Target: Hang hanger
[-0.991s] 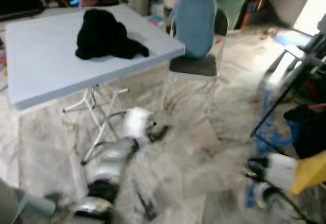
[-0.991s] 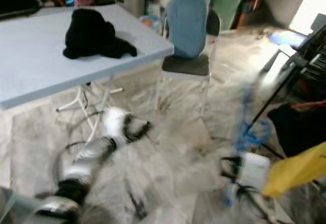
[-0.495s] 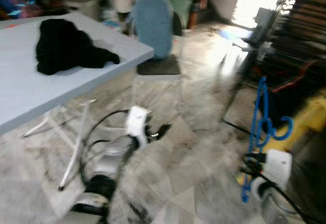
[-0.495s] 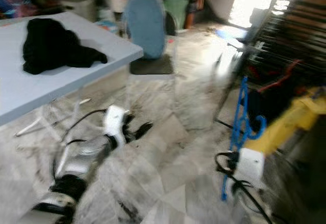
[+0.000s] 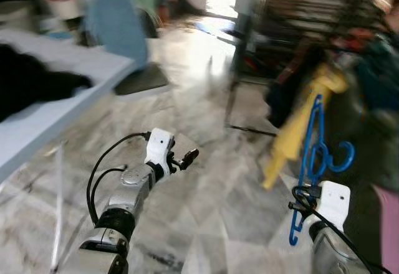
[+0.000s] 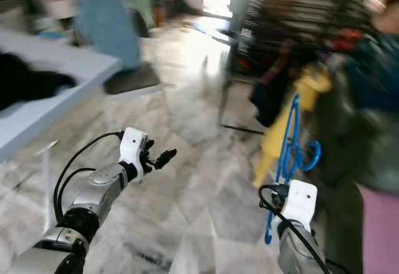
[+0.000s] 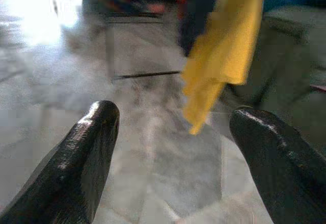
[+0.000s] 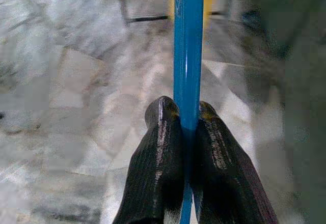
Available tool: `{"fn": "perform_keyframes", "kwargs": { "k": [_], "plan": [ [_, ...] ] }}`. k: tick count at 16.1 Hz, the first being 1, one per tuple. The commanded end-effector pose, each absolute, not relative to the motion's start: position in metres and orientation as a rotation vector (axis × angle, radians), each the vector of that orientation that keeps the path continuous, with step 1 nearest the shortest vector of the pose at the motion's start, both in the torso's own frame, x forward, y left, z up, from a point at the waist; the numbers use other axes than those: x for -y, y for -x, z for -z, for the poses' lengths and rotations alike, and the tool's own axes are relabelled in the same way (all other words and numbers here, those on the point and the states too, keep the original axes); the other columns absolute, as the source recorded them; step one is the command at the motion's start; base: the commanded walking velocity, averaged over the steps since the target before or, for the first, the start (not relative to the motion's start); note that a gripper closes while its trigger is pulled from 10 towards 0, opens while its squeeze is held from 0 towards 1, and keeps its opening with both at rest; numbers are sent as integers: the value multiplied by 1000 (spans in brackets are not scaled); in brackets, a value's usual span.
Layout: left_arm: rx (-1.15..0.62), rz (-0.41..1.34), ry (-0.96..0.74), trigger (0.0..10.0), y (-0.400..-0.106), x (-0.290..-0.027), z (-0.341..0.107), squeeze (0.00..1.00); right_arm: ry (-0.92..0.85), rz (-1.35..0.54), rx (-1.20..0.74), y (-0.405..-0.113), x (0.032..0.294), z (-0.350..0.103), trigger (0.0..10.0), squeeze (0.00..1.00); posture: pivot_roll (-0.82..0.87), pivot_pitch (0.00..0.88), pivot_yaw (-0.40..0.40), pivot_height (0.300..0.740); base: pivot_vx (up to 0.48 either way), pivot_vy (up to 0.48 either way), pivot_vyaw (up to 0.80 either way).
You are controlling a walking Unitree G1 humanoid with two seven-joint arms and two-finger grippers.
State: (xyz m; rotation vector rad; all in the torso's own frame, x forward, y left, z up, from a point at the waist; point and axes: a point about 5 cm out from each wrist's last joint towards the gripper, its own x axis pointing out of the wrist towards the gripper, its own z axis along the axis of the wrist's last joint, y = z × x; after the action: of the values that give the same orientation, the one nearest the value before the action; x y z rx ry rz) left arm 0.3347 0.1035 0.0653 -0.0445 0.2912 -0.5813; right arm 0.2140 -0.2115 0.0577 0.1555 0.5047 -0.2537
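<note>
Two arms | right fingers (image 8: 187, 119) clamp blue hanger (image 5: 310, 162) | left fingers (image 7: 97, 132) spread, empty | marble floor (image 5: 206, 180) ahead

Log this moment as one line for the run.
right pincer: shut on blue hanger | left pincer: open, idle | drying rack: ahead, hanger not hung

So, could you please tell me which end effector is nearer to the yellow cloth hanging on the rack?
The right. The right end effector, shut on the blue hanger, sits just below and beside the yellow cloth. The left end effector hangs open, well off to the cloth's left over the floor.
</note>
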Motion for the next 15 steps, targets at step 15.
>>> {"fn": "perform_keyframes", "kwargs": {
  "k": [15],
  "plan": [
    [-294, 651, 2, 10000, -335, -89, -65, 0, -193, 109, -624, -205, 190, -44, 10000, 0, -45, 0, -10, 740, 250, 378, -289]
  ]
}}
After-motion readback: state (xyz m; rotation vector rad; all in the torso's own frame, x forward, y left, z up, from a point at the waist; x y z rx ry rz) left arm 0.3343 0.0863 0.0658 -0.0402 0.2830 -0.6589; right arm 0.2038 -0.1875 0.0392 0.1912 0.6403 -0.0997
